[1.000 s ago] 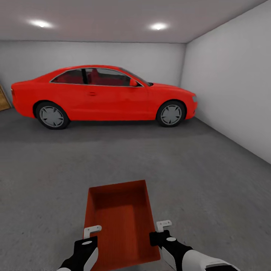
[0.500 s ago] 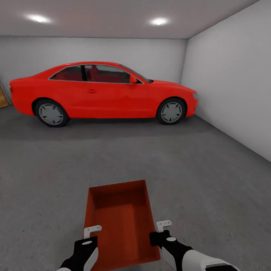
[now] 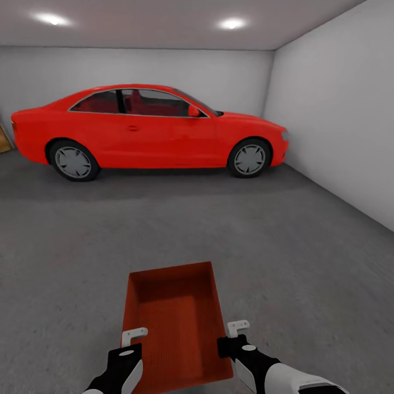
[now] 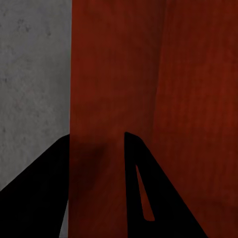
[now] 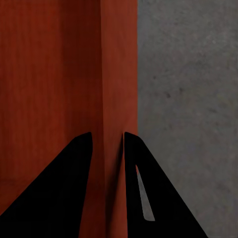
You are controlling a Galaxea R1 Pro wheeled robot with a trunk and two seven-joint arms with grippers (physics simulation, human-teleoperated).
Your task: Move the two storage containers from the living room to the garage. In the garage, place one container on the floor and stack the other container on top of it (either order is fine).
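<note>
Currently we held one orange-red, lidless rectangular storage container with finely ribbed walls [image 3: 175,323] out in front of the trunk, above the rough dark-grey concrete floor [image 3: 306,262] of the garage, with the glossy red coupe car [image 3: 148,131] parked well ahead against the white back wall. Our left gripper [image 3: 131,342] was clamped on the container's left long wall, and the left wrist view showed that wall running between the two dark fingers [image 4: 144,198]. Our right gripper [image 3: 234,336] was closed on the right long wall in the same manner, the wall edge pinched between its fingers [image 5: 64,188]. We judged the main hazard to be a slip: each grip took only a thin wall near the container's near end, so the far end overhung unsupported and could sag or twist if the base braked or turned sharply. We judged a second hazard at set-down: uneven lowering of the two arms could land the container tilted, leaving a poor base for stacking. Counted: one container in view, two grippers, one car, two lit ceiling spotlights [image 3: 231,23], and a sliver of one wooden door [image 3: 4,139] at the far left.
</note>
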